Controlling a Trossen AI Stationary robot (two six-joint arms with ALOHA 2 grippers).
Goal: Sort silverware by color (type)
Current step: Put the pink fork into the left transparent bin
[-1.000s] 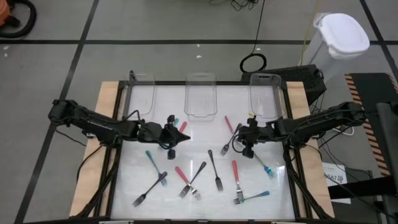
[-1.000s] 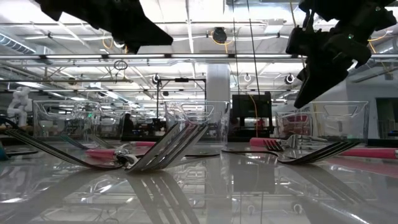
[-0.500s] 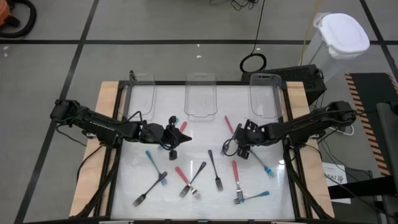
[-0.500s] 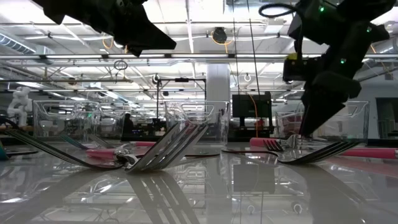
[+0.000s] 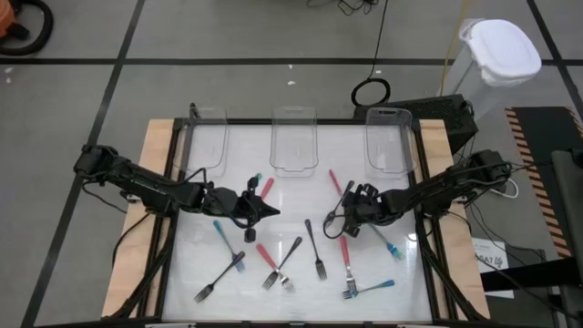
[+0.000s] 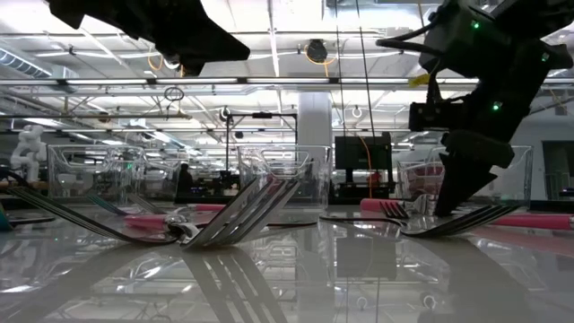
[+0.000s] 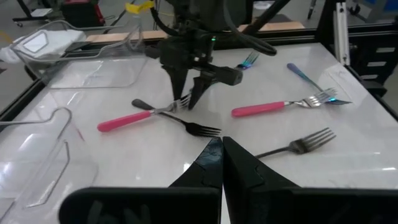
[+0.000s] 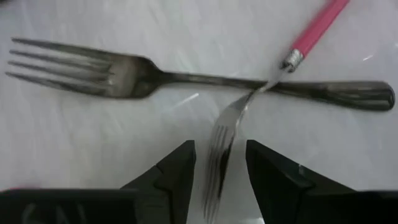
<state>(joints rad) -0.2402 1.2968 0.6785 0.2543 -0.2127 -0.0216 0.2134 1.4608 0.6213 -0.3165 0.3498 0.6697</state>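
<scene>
2 forks are crossing right under the right tool: a pink-handled fork lying tines-first between the fingers, over a black-handled fork. Over the last second this tool has been coming down from above the bench and toward its middle, and its fingers are now standing apart, straddling the pink fork's tines without yet clamping them. My reading is that a pickup of the pink fork is starting, so sorting of this piece is only beginning.

Farther across the bench, the left tool is hovering with its fingers pressed together on nothing, having shifted slightly toward the centre. Around it, roughly 10 more forks are lying scattered on the white surface, handles in pink, black and teal.

At the far edge, 3 clear trays are sitting in a row, and I can see no fork in any of them.
</scene>
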